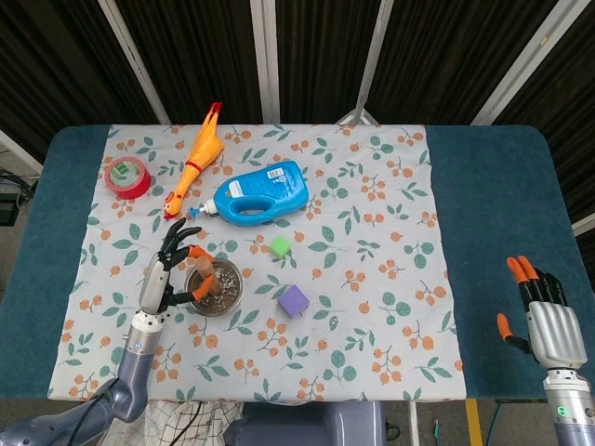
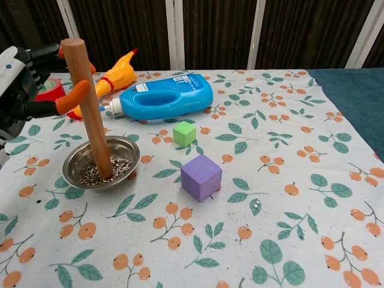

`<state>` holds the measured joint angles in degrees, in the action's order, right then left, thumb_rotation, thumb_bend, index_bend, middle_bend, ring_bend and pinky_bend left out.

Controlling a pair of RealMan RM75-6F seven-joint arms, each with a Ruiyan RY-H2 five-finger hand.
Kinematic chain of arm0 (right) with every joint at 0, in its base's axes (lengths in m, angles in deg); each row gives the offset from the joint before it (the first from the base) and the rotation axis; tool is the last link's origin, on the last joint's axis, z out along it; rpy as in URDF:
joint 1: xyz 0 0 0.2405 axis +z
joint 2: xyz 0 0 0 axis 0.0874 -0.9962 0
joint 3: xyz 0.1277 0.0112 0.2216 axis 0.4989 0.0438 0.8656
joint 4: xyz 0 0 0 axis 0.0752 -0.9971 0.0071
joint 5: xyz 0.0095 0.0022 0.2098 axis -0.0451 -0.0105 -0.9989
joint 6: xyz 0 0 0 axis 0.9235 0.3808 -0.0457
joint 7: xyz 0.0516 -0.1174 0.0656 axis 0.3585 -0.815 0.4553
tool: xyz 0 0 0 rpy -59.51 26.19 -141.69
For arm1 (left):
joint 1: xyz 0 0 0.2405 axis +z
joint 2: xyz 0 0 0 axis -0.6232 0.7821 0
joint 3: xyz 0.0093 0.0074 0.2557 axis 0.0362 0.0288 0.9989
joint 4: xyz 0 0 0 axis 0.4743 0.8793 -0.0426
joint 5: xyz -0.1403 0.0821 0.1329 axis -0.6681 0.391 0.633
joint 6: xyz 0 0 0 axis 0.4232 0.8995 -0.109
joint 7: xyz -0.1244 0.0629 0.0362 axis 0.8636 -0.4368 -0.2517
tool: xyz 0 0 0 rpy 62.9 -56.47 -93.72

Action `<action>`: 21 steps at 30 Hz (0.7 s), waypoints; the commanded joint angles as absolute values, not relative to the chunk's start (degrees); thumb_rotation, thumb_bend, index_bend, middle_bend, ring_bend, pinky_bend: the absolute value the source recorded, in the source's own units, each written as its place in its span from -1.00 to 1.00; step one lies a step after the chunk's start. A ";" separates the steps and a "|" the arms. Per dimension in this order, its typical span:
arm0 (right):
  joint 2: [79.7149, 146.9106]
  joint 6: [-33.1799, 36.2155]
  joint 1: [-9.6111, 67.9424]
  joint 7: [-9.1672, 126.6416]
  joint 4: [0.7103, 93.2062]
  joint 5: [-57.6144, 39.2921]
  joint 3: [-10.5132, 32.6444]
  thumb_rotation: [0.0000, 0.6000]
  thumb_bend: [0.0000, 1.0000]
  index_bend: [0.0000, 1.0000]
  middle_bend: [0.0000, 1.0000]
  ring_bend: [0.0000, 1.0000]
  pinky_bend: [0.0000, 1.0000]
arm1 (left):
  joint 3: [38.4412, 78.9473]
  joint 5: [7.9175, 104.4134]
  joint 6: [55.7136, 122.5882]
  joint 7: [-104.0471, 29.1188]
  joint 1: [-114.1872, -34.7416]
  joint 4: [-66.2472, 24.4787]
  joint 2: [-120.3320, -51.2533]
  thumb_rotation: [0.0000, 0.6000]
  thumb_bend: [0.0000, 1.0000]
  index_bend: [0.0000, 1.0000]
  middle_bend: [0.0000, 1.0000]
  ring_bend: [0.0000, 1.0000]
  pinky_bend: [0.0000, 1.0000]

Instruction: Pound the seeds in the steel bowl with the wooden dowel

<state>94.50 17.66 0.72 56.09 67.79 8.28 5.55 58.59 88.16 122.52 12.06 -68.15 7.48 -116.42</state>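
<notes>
A steel bowl (image 2: 77, 162) (image 1: 230, 295) with dark seeds (image 2: 93, 173) sits on the floral cloth at the front left. A wooden dowel (image 2: 90, 114) (image 1: 206, 275) stands nearly upright in it, its lower end in the seeds. My left hand (image 2: 24, 84) (image 1: 169, 269) holds the dowel near its top, thumb and fingertips against it. My right hand (image 1: 542, 316) hangs open over the table's front right corner, holding nothing, and is seen only in the head view.
Near the bowl lie a purple cube (image 2: 201, 177), a small green cube (image 2: 184, 133) and a blue detergent bottle (image 2: 162, 96) on its side. A rubber chicken (image 2: 114, 75) and a red tape roll (image 1: 127, 176) lie at the back left.
</notes>
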 commanded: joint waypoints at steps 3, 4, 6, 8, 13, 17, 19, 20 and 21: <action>94.46 17.66 0.72 56.11 67.79 8.27 5.56 1.00 -0.05 -1.00 -1.00 -1.00 -1.00 | 57.85 88.61 123.59 10.74 -68.92 3.58 -114.53 1.00 0.59 0.24 0.37 -0.63 -1.00; 94.47 17.64 0.71 56.11 67.78 8.26 5.54 1.00 -0.05 -1.00 -1.00 -1.00 -1.00 | 57.79 88.67 123.62 10.47 -69.02 2.99 -114.25 1.00 0.60 0.24 0.37 -0.63 -1.00; 94.46 17.62 0.72 56.13 67.80 8.22 5.56 1.00 -0.05 -1.00 -1.00 -1.00 -1.00 | 57.80 88.73 123.68 10.04 -69.05 2.05 -113.76 1.00 0.60 0.24 0.37 -0.63 -1.00; 94.47 17.58 0.73 56.14 67.80 8.17 5.56 1.00 -0.05 -1.00 -1.00 -1.00 -1.00 | 57.88 88.64 123.61 9.91 -68.94 1.56 -113.52 1.00 0.60 0.24 0.37 -0.63 -1.00; 94.45 17.52 0.78 56.14 67.82 8.15 5.59 1.00 -0.05 -1.00 -1.00 -1.00 -1.00 | 58.64 88.48 123.30 10.15 -68.37 2.67 -113.81 1.00 0.59 0.24 0.38 -0.63 -0.99; 94.46 17.59 0.71 56.01 67.84 8.13 5.55 1.00 -0.05 -1.00 -1.00 -1.00 -1.00 | 59.17 88.23 123.04 11.27 -67.89 4.40 -114.65 1.00 0.59 0.24 0.38 -0.61 -0.97; 94.47 17.56 0.72 55.94 67.82 8.09 5.55 1.00 -0.05 -1.00 -1.00 -1.00 -1.00 | 59.18 88.16 122.98 11.79 -67.96 5.22 -115.15 1.00 0.59 0.24 0.38 -0.61 -0.97; 94.47 17.50 0.75 55.92 67.84 8.02 5.58 1.00 -0.05 -1.00 -1.00 -1.00 -1.00 | 59.19 88.14 122.96 11.99 -67.99 5.62 -115.39 1.00 0.59 0.24 0.39 -0.61 -0.97; 94.48 17.43 0.75 55.91 67.87 7.96 5.55 1.00 -0.05 -1.00 -1.00 -1.00 -1.00 | 59.21 88.11 122.91 12.25 -68.03 6.11 -115.68 1.00 0.60 0.24 0.39 -0.61 -0.97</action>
<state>94.48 17.44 0.75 55.92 67.86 7.97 5.56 59.16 88.18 122.99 11.92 -68.00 5.66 -115.33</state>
